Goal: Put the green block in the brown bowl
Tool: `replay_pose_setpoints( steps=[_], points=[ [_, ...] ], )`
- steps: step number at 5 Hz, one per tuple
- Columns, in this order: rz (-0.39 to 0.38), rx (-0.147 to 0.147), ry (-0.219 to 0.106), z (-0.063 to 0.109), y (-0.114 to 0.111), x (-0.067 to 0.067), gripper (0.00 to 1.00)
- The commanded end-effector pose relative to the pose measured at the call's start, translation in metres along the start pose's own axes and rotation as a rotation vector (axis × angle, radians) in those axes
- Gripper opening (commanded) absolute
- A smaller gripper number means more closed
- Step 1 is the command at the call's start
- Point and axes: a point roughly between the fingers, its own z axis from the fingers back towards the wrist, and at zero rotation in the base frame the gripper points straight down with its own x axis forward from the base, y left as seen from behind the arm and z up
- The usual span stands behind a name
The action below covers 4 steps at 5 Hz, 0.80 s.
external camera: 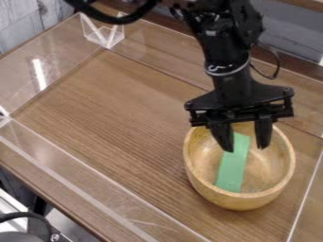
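The brown bowl (198,178) sits on the wooden table at the lower right. Inside it lies the green block (233,170), slanted, flat on the bowl's floor, its far end just below the gap between my fingers. My gripper (246,135) hangs just above the bowl's far rim, pointing steeply down. It is open: the two black fingers (225,139) stand apart on either side of the block's far end, with a gap showing beside the block.
A clear plastic stand (104,33) is at the back left. Low transparent walls (38,142) border the wooden tabletop along the left and front edges. Black cables trail behind the arm at the top.
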Motion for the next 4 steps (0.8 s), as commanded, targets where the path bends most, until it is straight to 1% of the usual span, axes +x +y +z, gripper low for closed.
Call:
replay_pose_setpoints(
  steps=[1,3,4],
  points=[
    [-0.009,-0.030,-0.042,0.007,-0.008,0.011,1.00],
    [0.005,-0.026,-0.047,0.013,0.002,0.020,1.00],
    [0.010,-0.014,-0.052,0.023,0.009,0.028,1.00]
  ],
)
